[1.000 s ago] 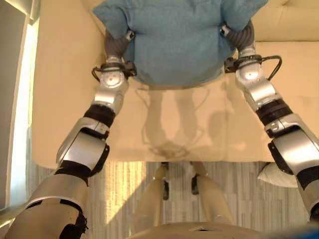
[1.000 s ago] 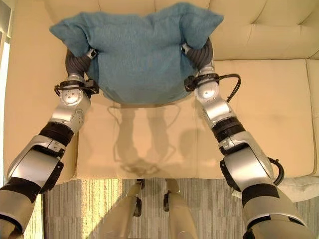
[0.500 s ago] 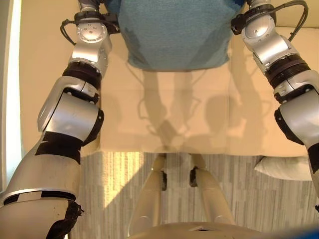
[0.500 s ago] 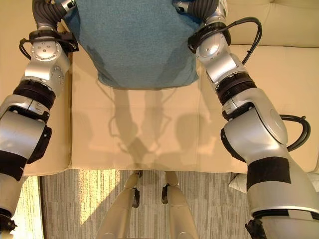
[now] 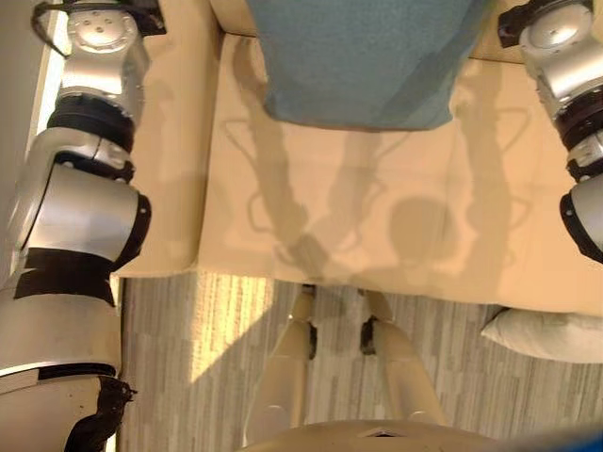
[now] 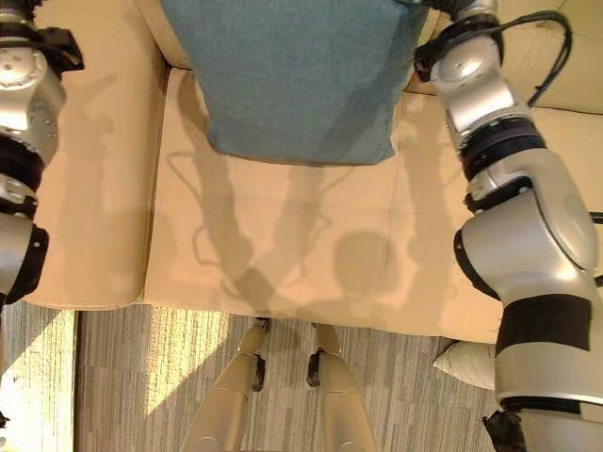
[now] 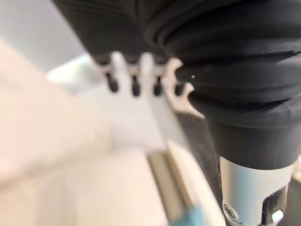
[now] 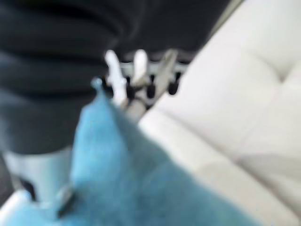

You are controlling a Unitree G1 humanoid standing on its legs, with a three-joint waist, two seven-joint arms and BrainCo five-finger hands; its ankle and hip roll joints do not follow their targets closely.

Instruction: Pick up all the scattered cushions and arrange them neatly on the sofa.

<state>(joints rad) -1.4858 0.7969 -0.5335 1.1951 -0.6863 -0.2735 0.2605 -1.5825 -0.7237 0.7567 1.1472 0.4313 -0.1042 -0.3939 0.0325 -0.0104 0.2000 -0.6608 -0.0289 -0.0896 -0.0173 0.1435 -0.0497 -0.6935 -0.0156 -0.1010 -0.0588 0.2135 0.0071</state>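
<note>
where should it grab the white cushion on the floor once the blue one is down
Judging from the head views, take the white cushion by its pointed corner facing the robot's feet, approaching from above with the right arm. It lies flat beside the sofa; the rest is cut off.

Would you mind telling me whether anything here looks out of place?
Yes: a white cushion lies on the grey carpet by the sofa's front edge, on the robot's right, rather than on the seat. The teal cushion is up at the backrest.
</note>
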